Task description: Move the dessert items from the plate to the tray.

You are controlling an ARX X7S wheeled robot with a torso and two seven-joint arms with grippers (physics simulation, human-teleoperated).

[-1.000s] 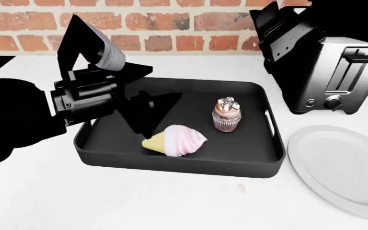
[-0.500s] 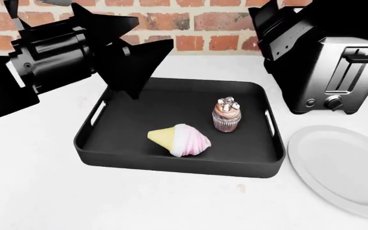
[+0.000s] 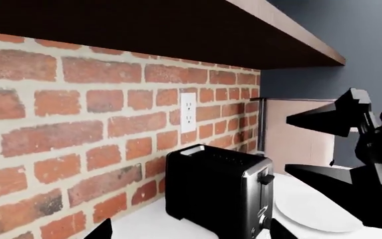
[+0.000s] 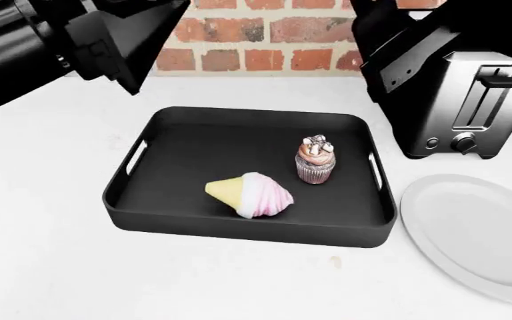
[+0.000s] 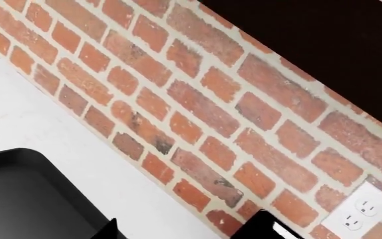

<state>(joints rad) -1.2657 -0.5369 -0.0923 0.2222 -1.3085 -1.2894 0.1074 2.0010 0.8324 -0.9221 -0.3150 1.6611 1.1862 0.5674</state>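
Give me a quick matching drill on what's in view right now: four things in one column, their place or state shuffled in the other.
Things:
1. ice cream cone
2. cupcake
3. white plate
4. toaster

States:
A. upright in the tray
B. bare, on the counter beside the tray
C. lying on its side in the tray
D. standing by the brick wall

Pairs: 1-C, 2-A, 3-B, 4-D

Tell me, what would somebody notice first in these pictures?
Probably the pink-and-white ice cream cone lying on its side in the black tray, with the chocolate cupcake standing upright just behind it. Next, the shiny toaster by the brick wall, and the white plate right of the tray.
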